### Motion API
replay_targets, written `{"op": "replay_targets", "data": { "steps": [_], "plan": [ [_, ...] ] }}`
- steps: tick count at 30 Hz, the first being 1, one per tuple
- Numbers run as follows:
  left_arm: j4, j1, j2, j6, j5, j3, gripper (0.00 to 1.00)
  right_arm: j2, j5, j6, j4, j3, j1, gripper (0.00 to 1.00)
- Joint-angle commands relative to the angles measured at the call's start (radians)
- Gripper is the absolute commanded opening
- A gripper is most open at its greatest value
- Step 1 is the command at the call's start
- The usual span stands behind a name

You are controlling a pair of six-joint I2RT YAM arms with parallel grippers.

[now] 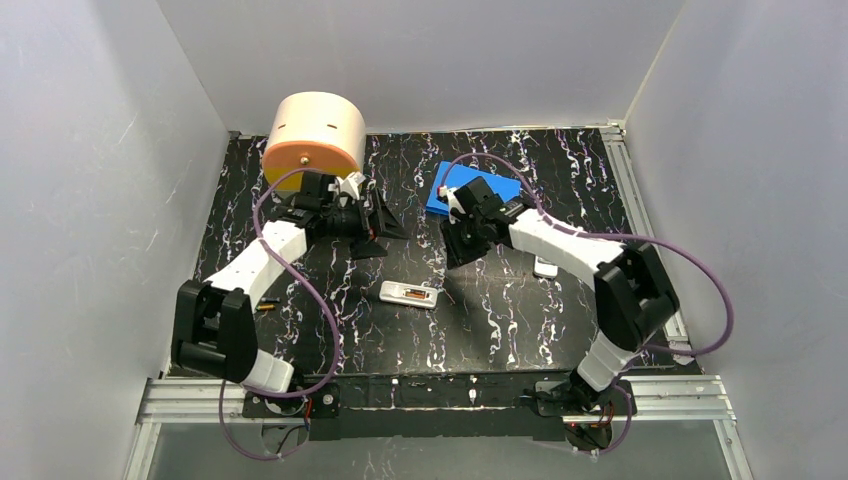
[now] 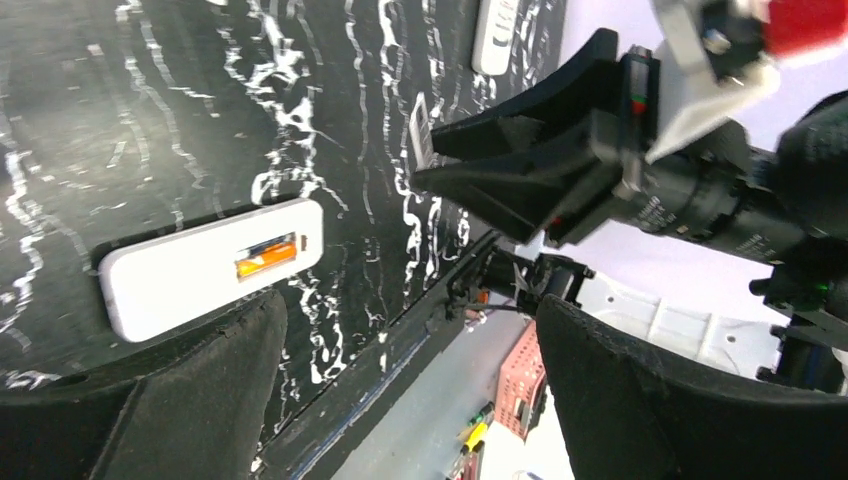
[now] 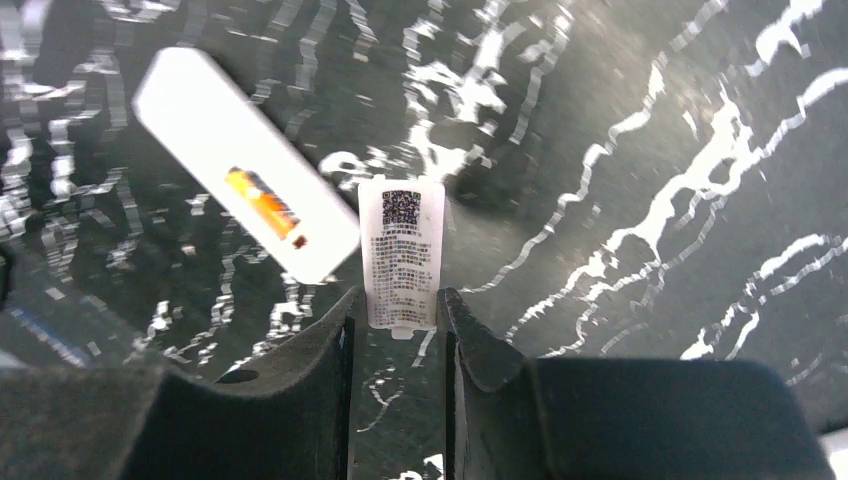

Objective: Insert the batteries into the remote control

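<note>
The remote control (image 1: 410,294) lies flat on the black marbled table (image 1: 520,330), back side up, its bay uncovered and one orange battery (image 2: 265,258) seated inside. In the overhead view it sits nearer the arm bases than either claw, roughly between the two. The right gripper (image 3: 395,320) is clamped on the battery cover (image 3: 402,255), a small white plate with a printed label and a code square. The plate's lower end is pinched between the two fingertips (image 3: 340,335) and the rest sticks out ahead of them, casting a shadow on the table beyond. From that wrist the remote lies just left of the plate, slanting away to the upper left, and the battery shows in its lower half; whether the plate's edge touches the remote I cannot tell. The left gripper (image 2: 410,400) stands with its jaws wide apart and nothing between them. The remote is in front of its left finger (image 2: 150,400), low in that view. A second battery (image 1: 265,306) — a tiny orange cylinder — lies loose on the table beside the left arm's forearm, well apart from both claws and from the remote.
</note>
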Motion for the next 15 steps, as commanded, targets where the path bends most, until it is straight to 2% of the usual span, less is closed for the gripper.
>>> {"op": "replay_targets", "data": {
  "steps": [1, 6, 12, 15],
  "plan": [
    [0.032, -0.028, 0.04, -0.051, 0.102, 0.059, 0.89, -0.104, -0.164, -0.061, 0.091, -0.008, 0.024, 0.17],
    [0.054, -0.038, 0.096, -0.098, 0.135, 0.088, 0.76, -0.158, -0.236, -0.089, 0.099, -0.004, 0.034, 0.17],
    [0.098, -0.08, 0.131, -0.121, 0.186, 0.094, 0.73, -0.14, -0.248, -0.144, 0.027, 0.048, 0.063, 0.17],
    [0.104, -0.109, 0.15, -0.121, 0.203, 0.094, 0.63, -0.132, -0.249, -0.154, 0.014, 0.063, 0.07, 0.17]
  ]
}}
